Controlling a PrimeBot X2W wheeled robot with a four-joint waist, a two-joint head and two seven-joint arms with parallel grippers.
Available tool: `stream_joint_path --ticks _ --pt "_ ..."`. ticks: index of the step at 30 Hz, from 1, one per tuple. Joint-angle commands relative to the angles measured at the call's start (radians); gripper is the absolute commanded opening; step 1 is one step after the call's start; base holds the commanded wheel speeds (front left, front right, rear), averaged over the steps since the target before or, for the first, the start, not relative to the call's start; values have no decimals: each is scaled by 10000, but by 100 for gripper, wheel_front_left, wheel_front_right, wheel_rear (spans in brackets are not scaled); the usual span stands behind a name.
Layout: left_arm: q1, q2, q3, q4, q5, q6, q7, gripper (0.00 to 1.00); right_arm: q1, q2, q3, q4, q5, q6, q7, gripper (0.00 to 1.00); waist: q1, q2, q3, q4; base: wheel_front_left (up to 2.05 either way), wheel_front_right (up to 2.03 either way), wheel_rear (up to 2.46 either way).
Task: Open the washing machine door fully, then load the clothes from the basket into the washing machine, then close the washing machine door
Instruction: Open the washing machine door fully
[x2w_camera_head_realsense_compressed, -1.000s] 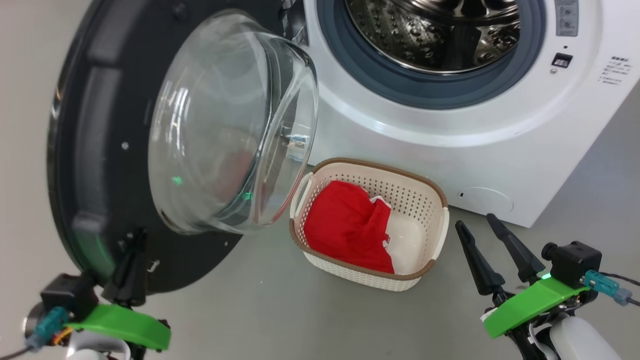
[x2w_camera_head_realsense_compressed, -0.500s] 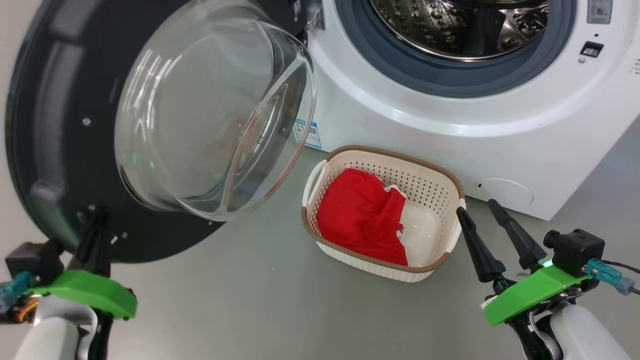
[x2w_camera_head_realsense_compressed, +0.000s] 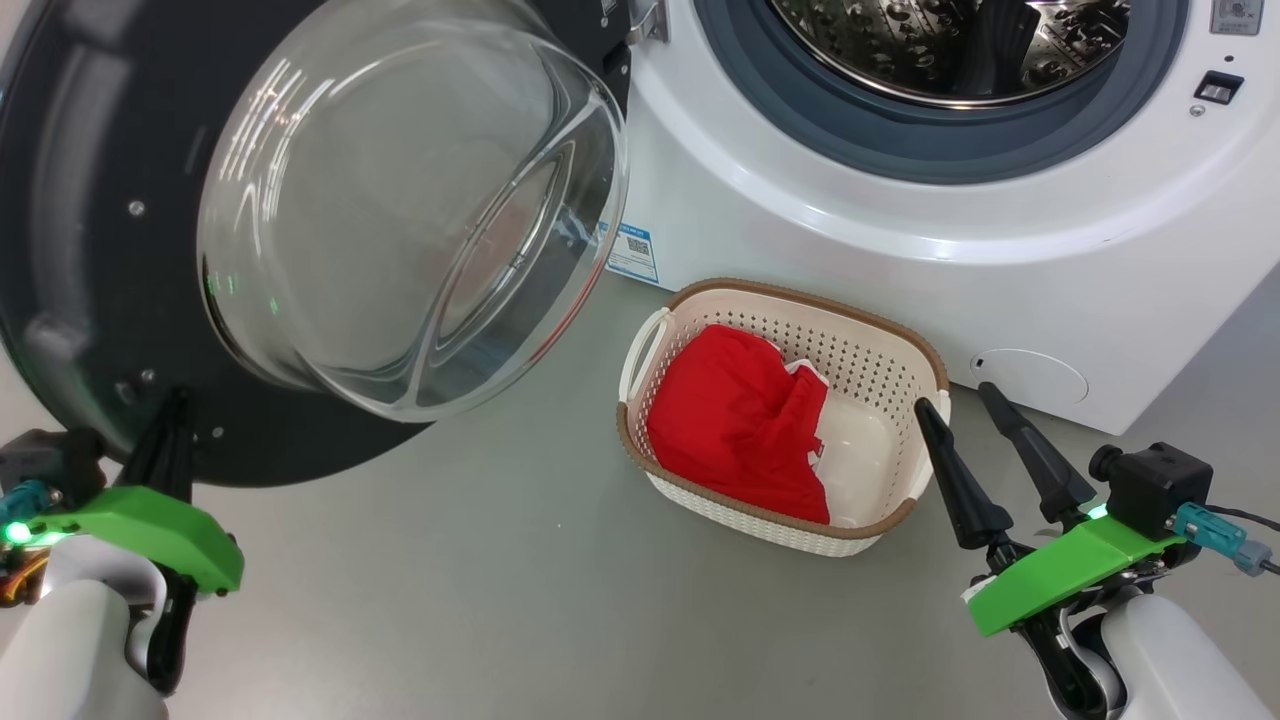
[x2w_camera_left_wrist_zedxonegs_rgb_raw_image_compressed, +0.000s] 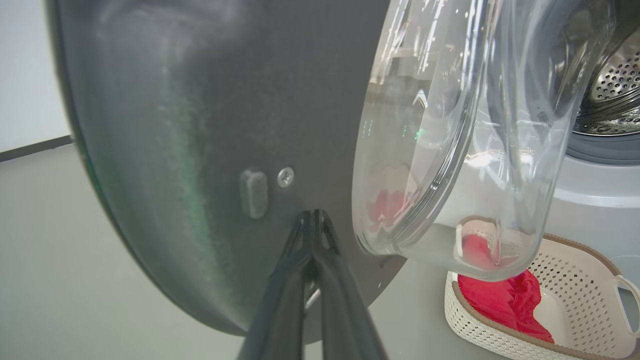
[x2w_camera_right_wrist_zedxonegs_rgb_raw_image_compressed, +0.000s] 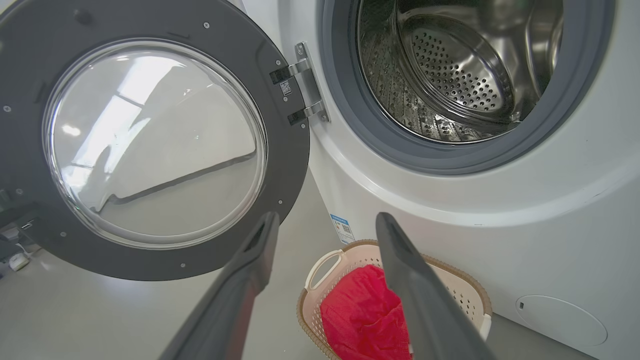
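A plain grey floor (x2w_camera_head_realsense_compressed: 500, 600) runs under the white washing machine (x2w_camera_head_realsense_compressed: 850, 260), with a pale wall behind in the left wrist view. Compared with a second ago, the washing machine door (x2w_camera_head_realsense_compressed: 90, 300) stands swung wider from the opening. A blue label (x2w_camera_head_realsense_compressed: 633, 252) on the machine's front, then hidden behind the door's glass bowl (x2w_camera_head_realsense_compressed: 400, 200), now shows. The head camera has also turned, so the whole picture has shifted.

The left gripper (x2w_camera_head_realsense_compressed: 176, 400) has gone leftward with the door. Its fingers are pressed together with nothing between them, and the tips sit against the door's black inner face near its lower rim, just beside a screw (x2w_camera_left_wrist_zedxonegs_rgb_raw_image_compressed: 285, 176). The right gripper (x2w_camera_head_realsense_compressed: 952, 395) is spread as wide as before and holds nothing. Its tips hover just beside the right end of the basket (x2w_camera_head_realsense_compressed: 760, 520).

The basket rests on the floor, close in front of the machine, to the left of the round cap (x2w_camera_head_realsense_compressed: 1030, 378). The clothes (x2w_camera_head_realsense_compressed: 735, 420) lie heaped in its left half as before: red fabric with a bit of white trim at its right edge, and bare basket bottom beside it. Inside the grey gasket (x2w_camera_head_realsense_compressed: 900, 140), the drum (x2w_camera_head_realsense_compressed: 950, 50) shows bare perforated steel.
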Motion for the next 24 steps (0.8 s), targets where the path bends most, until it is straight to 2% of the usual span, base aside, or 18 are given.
stream_joint_path --ticks 1,14,24 --pt "-560 690 325 159 81 4 -146 0 -179 19 177 -210 -38 16 -120 100 0 0 -4 1 0 0 0" --pt "-978 634 49 1008 -12 -97 -350 0 -120 22 194 -206 34 16 -120 100 0 0 -114 6 0 0 0" --pt "-564 590 185 503 -61 -111 -361 0 -89 38 230 -160 87 16 -120 100 0 0 -218 -45 0 0 0"
